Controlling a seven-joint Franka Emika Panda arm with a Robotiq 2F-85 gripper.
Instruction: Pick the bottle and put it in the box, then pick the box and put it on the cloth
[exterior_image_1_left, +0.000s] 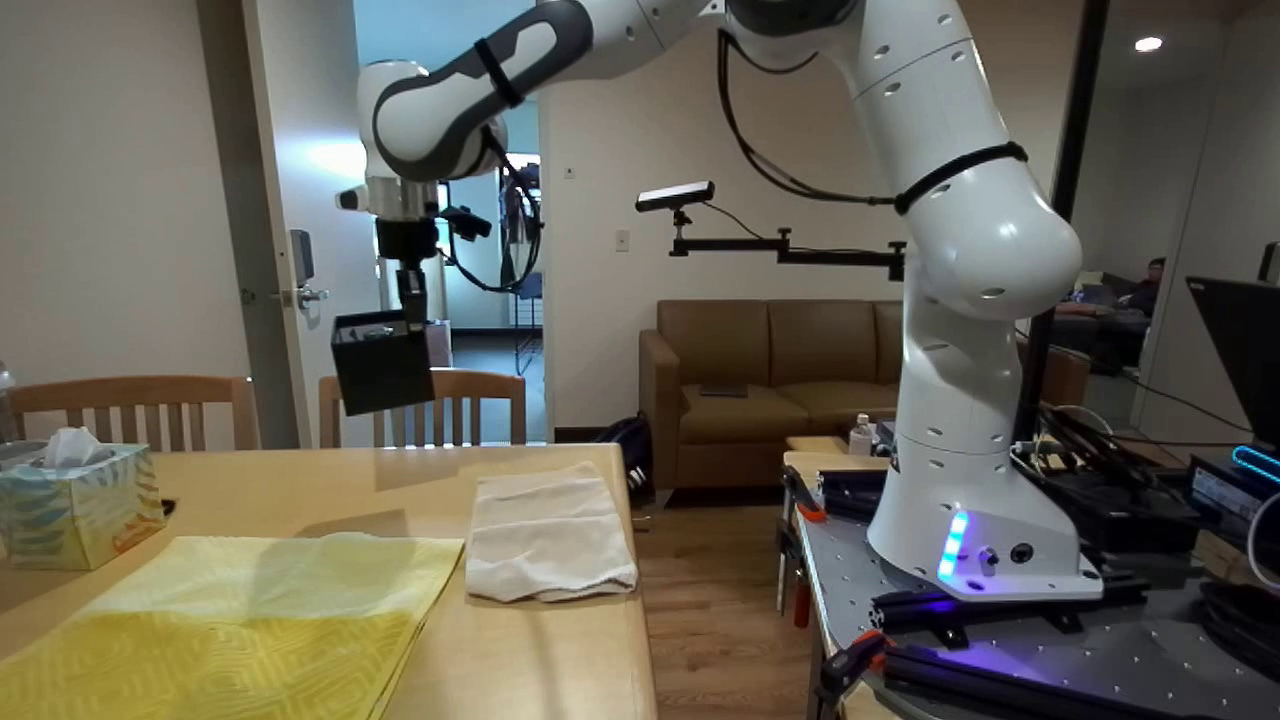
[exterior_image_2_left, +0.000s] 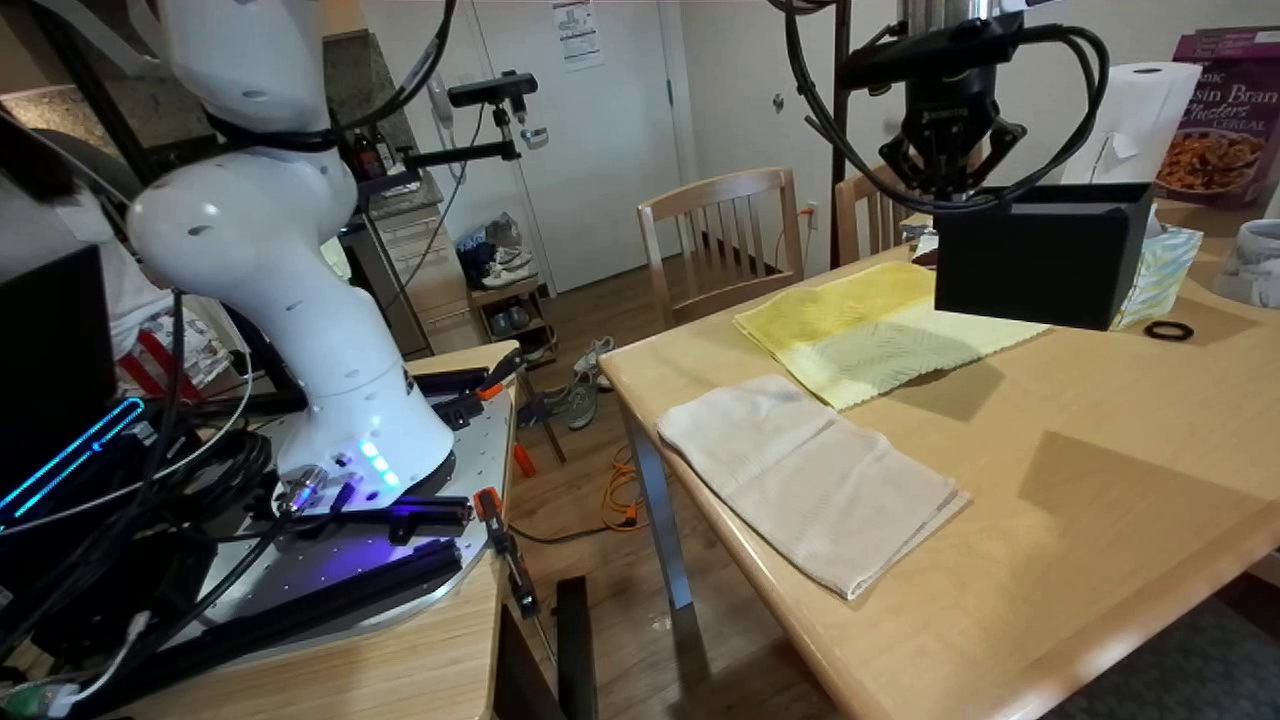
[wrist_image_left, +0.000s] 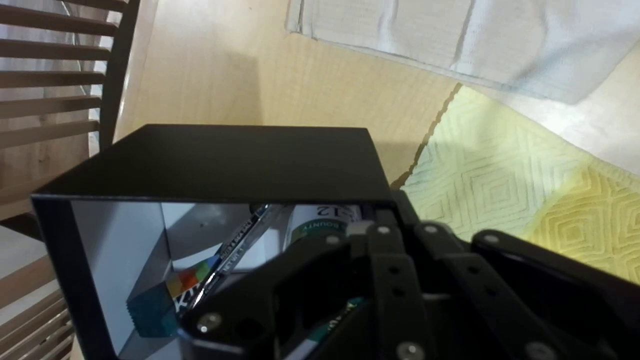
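Above the table (exterior_image_2_left: 1010, 590), the hand (exterior_image_1_left: 413, 315) is pinched tight on one wall of the box (exterior_image_2_left: 1030, 265), which hangs in the air, seemingly a little tilted. Inside it, the wrist view shows a labelled piece I take for the bottle (wrist_image_left: 322, 218), partly hidden by the hand, near a wrapped bar (wrist_image_left: 187, 282). So the first half looks done and the box is already up; left are the carry to the cloth (exterior_image_2_left: 815, 480), the lowering and the letting go. Just beside that cloth, touching or nearly so, lies the yellow cloth (exterior_image_1_left: 230, 620), flat and the likeliest wrong landing spot. Farther out are a tissue box (exterior_image_1_left: 85, 505) and, at the table's edge, a chair (exterior_image_1_left: 480, 384); neither seems to stand between the box and its place.
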